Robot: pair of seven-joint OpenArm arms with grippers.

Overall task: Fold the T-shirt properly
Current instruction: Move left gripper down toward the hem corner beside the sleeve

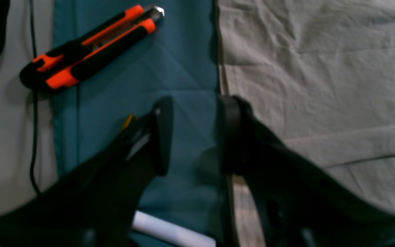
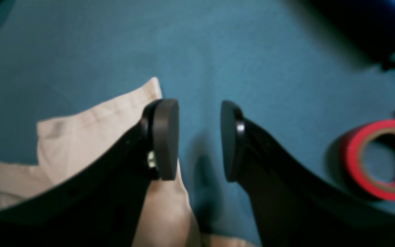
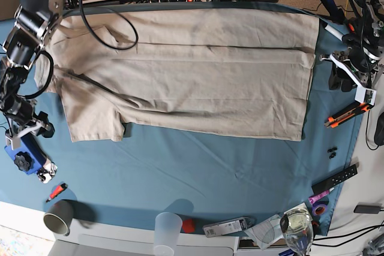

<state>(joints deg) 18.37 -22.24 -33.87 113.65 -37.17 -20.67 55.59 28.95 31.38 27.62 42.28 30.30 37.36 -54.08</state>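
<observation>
Under the left wrist camera, the left gripper point(image 1: 194, 137) gapes empty at the beige cotton T-shirt's point(image 1: 321, 85) hem beside an orange-and-black utility knife point(image 1: 91, 48); the right wrist view alone shows a red tape roll point(image 2: 382, 159) beside the parted, empty right gripper point(image 2: 199, 140); the base view shows the shirt spread across the blue tablecloth point(image 3: 198, 172), plus a grey paper cup point(image 3: 58, 219) whose contents I cannot tell.

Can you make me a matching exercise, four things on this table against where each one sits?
Things:
1. T-shirt
2. utility knife
3. red tape roll
4. paper cup

Places:
A. near corner of the table, base view's lower left
B. on the blue cloth beside the right pincer
C. spread flat across the far half of the cloth
D. at the cloth's edge near the left pincer

Pairs: 1-C, 2-D, 3-B, 4-A
</observation>
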